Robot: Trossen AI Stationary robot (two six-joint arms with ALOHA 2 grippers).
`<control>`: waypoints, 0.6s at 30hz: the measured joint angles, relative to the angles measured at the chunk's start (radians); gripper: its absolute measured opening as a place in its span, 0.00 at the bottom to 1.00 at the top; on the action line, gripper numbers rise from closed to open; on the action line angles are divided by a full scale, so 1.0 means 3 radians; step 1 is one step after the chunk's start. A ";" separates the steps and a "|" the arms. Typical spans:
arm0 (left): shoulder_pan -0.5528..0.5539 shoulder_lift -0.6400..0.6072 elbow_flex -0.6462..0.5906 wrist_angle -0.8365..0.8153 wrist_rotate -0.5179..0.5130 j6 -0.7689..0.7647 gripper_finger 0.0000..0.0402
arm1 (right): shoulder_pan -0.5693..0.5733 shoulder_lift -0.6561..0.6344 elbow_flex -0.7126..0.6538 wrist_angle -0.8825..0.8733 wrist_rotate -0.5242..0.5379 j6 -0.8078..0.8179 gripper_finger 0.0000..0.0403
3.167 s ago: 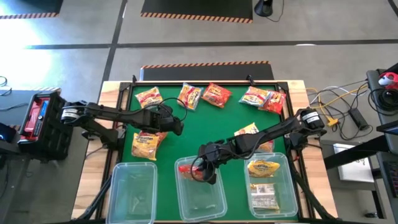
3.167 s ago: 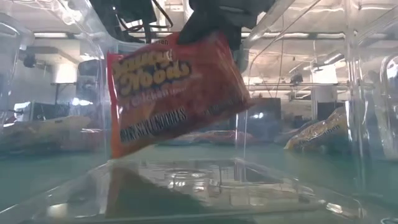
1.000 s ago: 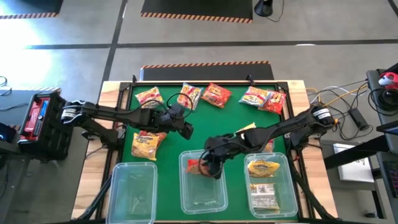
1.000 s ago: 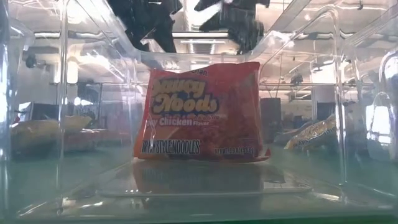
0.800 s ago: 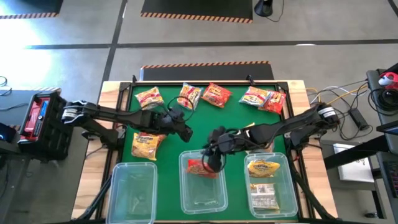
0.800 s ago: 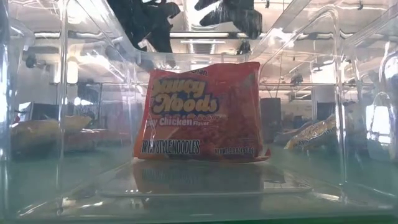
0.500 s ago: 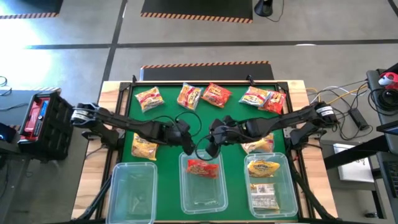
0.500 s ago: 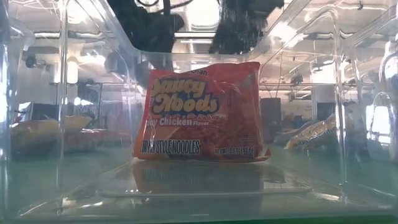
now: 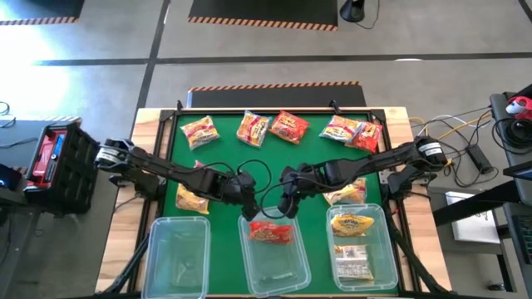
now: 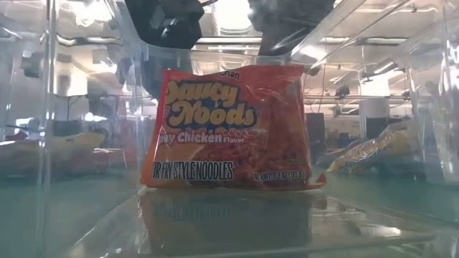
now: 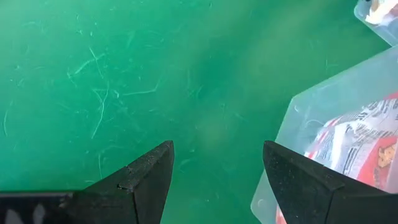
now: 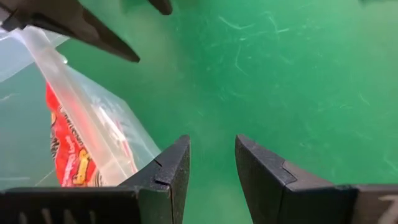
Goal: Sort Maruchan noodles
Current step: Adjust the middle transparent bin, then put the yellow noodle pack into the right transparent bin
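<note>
A red Maruchan packet (image 9: 270, 232) stands on its lower edge on the floor of the middle clear bin (image 9: 301, 266), label facing the low view (image 10: 233, 129). My left gripper (image 9: 247, 208) is open at the bin's far-left corner; in its wrist view (image 11: 217, 174) bare mat lies between the fingers and the bin corner (image 11: 298, 106) is beside one finger. My right gripper (image 9: 287, 206) hovers open at the bin's far rim, over mat (image 12: 212, 165). Other packets lie along the far edge (image 9: 253, 127). My left gripper has the outer side of one finger (image 12: 93, 34) against the far rim of the middle bin (image 12: 43, 43) near its corner, coming from the far-left side, slanting down. The bin sits flat on the mat. My right gripper: I cannot tell whether it touches the bin.
An empty clear bin (image 9: 179, 253) sits left of the middle one, and a bin with yellow packets (image 9: 357, 241) sits to its right. Two packets lie under my left arm and one under my right. A wooden frame (image 9: 150, 141) borders the green mat.
My right gripper drew back from above the middle bin toward the far edge, leaving the red packet standing inside. My left gripper moved right and toward the near edge, reaching the bin's far corner. The bin and its packet slid toward the near edge.
</note>
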 joint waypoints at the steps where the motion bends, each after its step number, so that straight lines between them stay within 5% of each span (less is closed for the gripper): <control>1: 0.0001 0.0000 0.0000 -0.0001 -0.0043 0.0000 0.58 | 0.0000 0.0000 0.0000 -0.0031 -0.0007 -0.0002 0.29; 15: 0.0227 -0.0203 0.0056 -0.0016 -0.0429 0.0033 0.58 | -0.0154 -0.0027 -0.0003 -0.0519 0.0138 -0.0178 0.29; 18: 0.0319 -0.0226 0.0056 0.0014 -0.0468 0.0029 0.58 | -0.0226 -0.0057 -0.0003 -0.0562 0.0415 -0.0178 0.29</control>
